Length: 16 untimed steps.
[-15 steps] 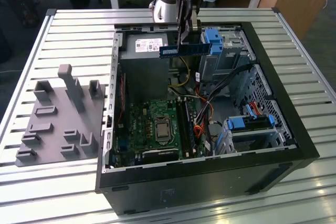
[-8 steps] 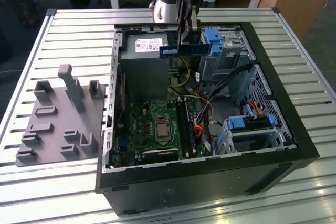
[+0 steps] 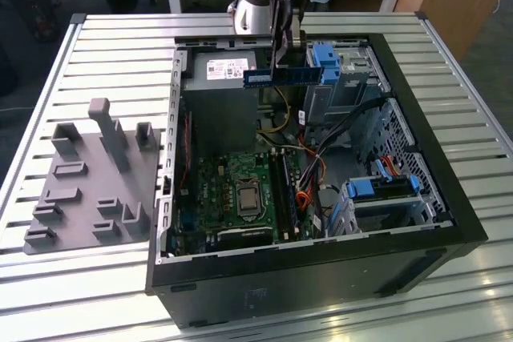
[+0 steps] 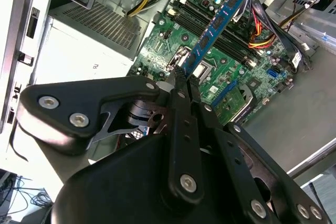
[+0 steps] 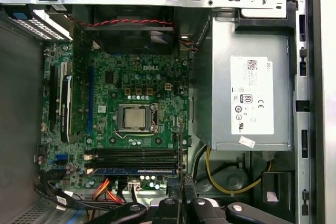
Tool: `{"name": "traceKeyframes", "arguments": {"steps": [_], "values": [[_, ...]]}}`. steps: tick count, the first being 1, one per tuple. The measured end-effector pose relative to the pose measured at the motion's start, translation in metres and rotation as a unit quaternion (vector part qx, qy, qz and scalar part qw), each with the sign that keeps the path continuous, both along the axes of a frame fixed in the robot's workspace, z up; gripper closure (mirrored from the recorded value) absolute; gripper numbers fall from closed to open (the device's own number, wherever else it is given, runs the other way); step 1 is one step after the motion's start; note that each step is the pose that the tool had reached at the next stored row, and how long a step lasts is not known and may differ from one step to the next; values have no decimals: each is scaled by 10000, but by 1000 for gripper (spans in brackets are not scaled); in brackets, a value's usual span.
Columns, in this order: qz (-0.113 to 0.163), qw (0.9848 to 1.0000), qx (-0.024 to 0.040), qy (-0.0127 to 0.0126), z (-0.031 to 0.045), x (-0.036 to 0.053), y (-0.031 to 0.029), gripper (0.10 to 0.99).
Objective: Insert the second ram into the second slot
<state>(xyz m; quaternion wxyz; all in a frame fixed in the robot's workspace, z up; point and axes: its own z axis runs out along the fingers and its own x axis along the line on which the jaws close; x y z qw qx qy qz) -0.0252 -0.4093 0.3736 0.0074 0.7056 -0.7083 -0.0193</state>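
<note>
Above the open computer case (image 3: 304,278), the gripper (image 3: 283,62) is clenched on the second ram (image 3: 282,76) by its upper edge, holding it level. That likely leaves its contact edge free for the memory slots (image 3: 286,190) well below

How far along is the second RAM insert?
Done: the ram is picked up, fingers shut on it. A blue stick looks already seated on the board, probably the first one. In hand: the ram hangs level above the open case, clear of the board. Left: the insertion itself; the dark slots next to the blue stick look empty.
</note>
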Motion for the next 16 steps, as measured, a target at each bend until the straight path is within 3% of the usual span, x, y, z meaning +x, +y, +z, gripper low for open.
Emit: {"name": "traceKeyframes", "arguments": {"steps": [16], "values": [[-44, 10000, 0, 0, 0, 0, -57, 949]]}}
